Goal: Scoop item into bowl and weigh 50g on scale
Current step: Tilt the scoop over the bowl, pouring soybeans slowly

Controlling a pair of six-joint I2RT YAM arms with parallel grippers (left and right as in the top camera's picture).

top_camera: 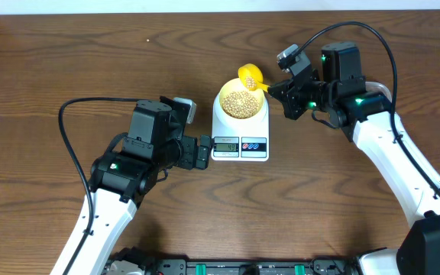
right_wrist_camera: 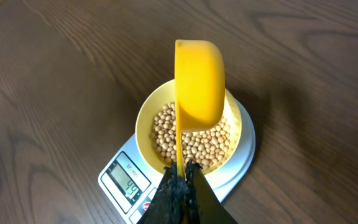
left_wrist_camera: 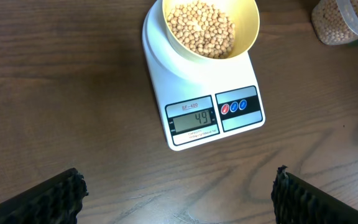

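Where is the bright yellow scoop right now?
In the right wrist view, the scoop is pinched by its handle in the right end effector, tipped over the bowl of beans on the scale.

The scale (left_wrist_camera: 197, 88) is glossy plastic, the table (left_wrist_camera: 73, 93) grained wood (beans (left_wrist_camera: 201, 28) look matt).

Yellow scoop (right_wrist_camera: 199, 84) tipped on side; clear tub (left_wrist_camera: 344, 22) partly in frame; brown wood table (top_camera: 67, 61).
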